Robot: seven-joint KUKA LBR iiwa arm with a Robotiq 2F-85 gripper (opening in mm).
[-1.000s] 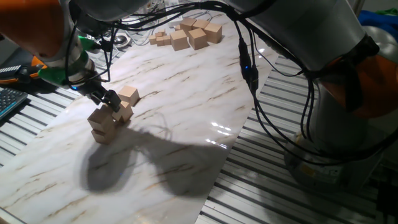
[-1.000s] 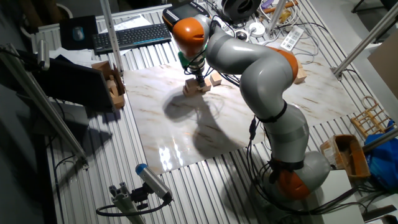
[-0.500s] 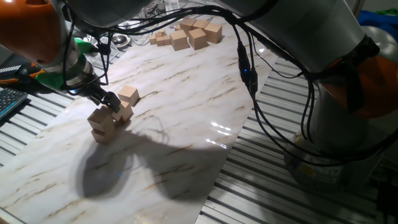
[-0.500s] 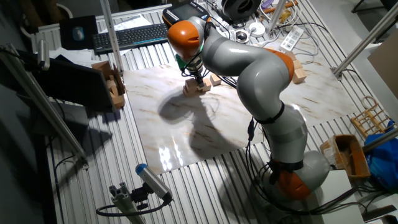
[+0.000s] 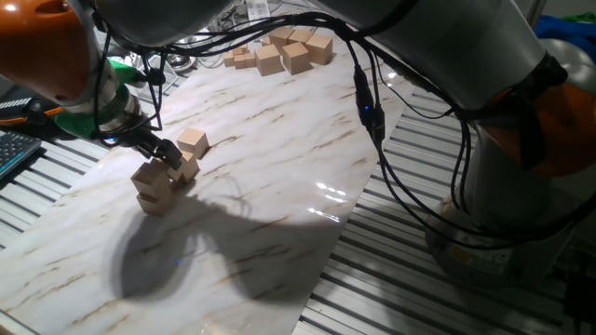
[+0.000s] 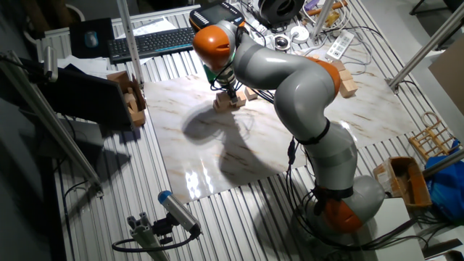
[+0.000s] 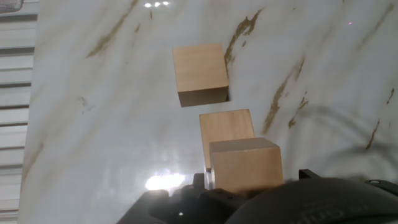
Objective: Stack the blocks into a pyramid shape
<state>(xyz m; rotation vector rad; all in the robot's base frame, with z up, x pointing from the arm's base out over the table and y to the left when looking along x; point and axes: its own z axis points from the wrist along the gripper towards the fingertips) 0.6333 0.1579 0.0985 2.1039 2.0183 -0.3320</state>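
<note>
Blocks sit in a small heap near one end of the marble board. They are plain tan wooden cubes with no marks. In one fixed view, two cubes look stacked one on the other, and another cube stands flat on the board beside them. One more cube, the loose block, stands just beside the heap, not touching it as far as I can tell.

The gripper is right down at the heap, at the top cube of the stack. I think it is there to set that cube in its place, so the heap grows into a stepped pyramid shape. I cannot tell if the jaws are squeezing the cube or have let go; the fingers are too dark and small in the fixed views, and the hand view shows only the dark hand at the bottom edge with a near cube just in front of it.

The hand view also shows a second cube past the near one, and the far cube a little apart.

Spare blocks lie in a bunch at the far end of the board, well apart from the heap.
</note>
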